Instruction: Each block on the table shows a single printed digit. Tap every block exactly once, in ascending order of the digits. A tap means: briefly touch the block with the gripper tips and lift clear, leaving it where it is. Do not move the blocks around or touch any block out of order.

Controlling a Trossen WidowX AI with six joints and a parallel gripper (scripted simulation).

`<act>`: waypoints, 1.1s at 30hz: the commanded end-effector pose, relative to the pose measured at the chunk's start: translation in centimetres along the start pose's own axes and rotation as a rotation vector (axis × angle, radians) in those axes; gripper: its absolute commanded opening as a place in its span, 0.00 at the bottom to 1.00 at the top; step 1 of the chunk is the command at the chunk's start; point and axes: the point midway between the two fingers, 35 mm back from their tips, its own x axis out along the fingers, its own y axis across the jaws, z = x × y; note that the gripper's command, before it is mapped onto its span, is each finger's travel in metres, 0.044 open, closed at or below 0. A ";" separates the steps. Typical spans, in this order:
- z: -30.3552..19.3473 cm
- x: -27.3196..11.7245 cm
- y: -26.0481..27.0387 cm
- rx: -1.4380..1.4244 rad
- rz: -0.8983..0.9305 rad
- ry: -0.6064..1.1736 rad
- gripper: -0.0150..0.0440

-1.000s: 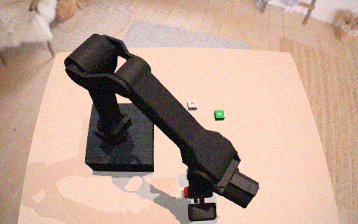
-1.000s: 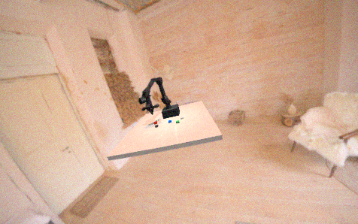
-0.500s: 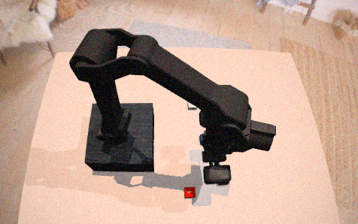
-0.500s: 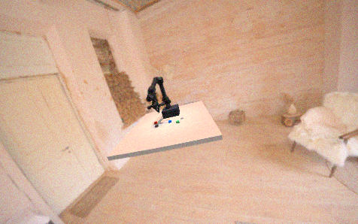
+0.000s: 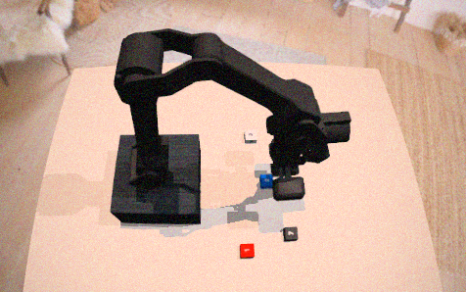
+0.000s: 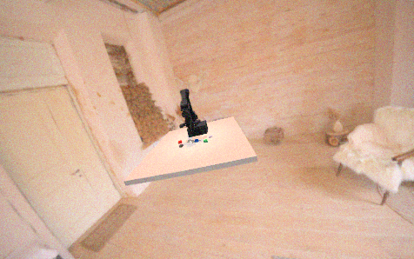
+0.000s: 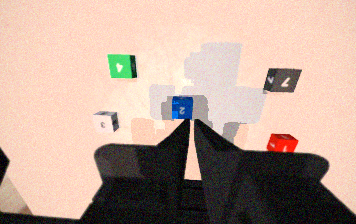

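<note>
Gripper (image 7: 192, 123) with matte black tapered fingers nearly shut on nothing, tips just short of the glossy blue cube (image 7: 182, 107) marked 2; green cube (image 7: 122, 66) plain at the wrist, hidden under the arm from above.
</note>
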 end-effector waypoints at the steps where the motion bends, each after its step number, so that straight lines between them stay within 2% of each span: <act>1: -1.5 5.0 0.1 0.004 -0.007 0.046 0.29; 33: -1.7 8.0 0.0 0.004 -0.007 0.046 0.29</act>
